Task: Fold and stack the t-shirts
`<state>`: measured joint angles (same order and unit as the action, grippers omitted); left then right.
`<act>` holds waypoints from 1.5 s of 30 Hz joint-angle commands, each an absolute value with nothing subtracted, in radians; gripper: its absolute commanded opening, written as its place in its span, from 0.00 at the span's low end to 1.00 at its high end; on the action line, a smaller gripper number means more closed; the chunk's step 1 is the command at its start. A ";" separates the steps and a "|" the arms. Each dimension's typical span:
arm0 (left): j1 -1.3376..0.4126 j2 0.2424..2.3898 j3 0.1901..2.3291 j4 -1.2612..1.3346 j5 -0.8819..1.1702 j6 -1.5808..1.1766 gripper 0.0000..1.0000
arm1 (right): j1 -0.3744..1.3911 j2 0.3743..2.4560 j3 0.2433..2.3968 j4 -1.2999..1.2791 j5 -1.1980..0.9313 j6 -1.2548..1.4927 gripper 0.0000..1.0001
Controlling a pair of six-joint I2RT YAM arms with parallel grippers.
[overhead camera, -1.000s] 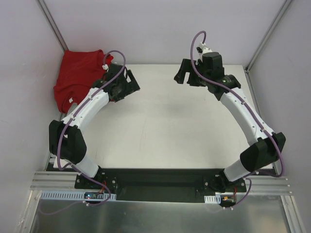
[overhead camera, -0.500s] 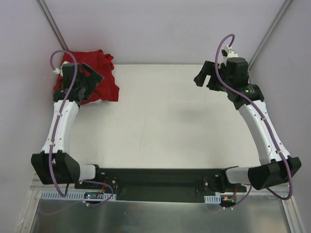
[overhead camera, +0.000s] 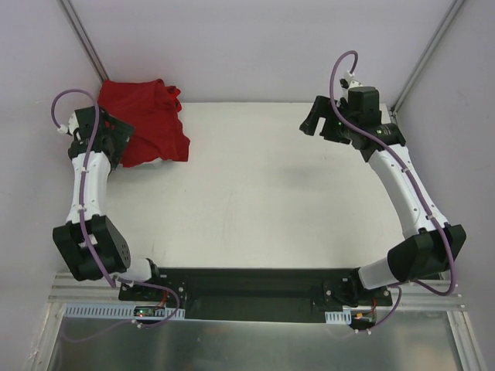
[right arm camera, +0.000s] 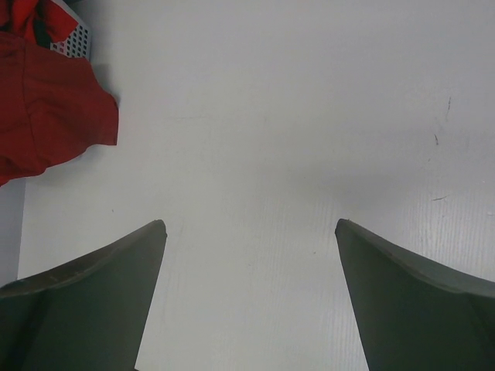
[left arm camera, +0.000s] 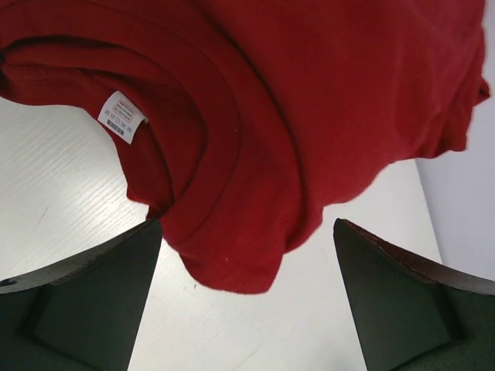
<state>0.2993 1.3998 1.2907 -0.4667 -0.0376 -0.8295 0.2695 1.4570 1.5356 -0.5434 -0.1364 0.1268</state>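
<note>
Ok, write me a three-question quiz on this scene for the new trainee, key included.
1. True or false: the left gripper is shut on the red t-shirts.
2. Where do those shirts lie? A: at the far left corner of the table; B: in its middle; C: at its near right corner.
3. In the left wrist view, what small white thing shows inside a collar?

Key: 1 false, its jaws stand open over the cloth. 2 A. 3 the neck label.
</note>
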 commanded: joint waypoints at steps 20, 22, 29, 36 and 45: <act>0.394 1.476 1.235 -0.275 0.192 -0.707 0.75 | 0.268 1.436 1.578 -0.494 -0.172 0.092 0.96; 0.408 1.485 1.238 -0.262 0.238 -0.696 0.73 | 0.268 1.448 1.604 -0.488 -0.175 0.092 0.96; 0.471 1.491 1.204 -0.249 0.284 -0.690 0.61 | 0.267 1.401 1.540 -0.465 -0.149 0.115 0.96; 0.469 1.522 1.227 -0.238 0.305 -0.693 0.52 | 0.267 1.351 1.471 -0.459 -0.117 0.115 0.96; 0.471 1.555 1.249 -0.164 0.327 -0.730 0.35 | 0.267 1.373 1.502 -0.477 -0.140 0.115 0.96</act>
